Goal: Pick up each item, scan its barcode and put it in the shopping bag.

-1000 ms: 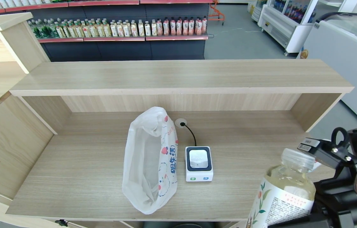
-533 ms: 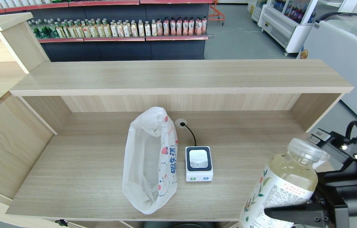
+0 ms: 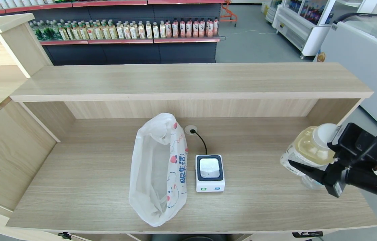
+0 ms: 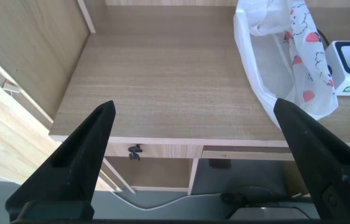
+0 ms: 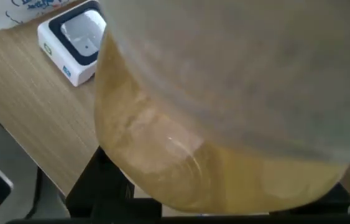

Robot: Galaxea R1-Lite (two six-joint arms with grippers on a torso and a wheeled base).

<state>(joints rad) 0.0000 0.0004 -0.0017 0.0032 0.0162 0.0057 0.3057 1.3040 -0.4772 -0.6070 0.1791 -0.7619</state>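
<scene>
light wood-grain desk [image 3: 84, 174], walled at the back and both sides, topped by a raised shelf [image 3: 188, 80] along the far edge. near the middle, a white plastic bag [image 3: 156, 174] with red and blue print, lying lengthwise from near the back wall almost to the near edge, mouth gaping. just beside it on the right, with a narrow gap between, a small white scanner [image 3: 210, 172] with a dark-framed window facing up. from the scanner's back, a black cable [image 3: 203, 142] down into a round grommet [image 3: 191, 129] by the bag's far end.
</scene>
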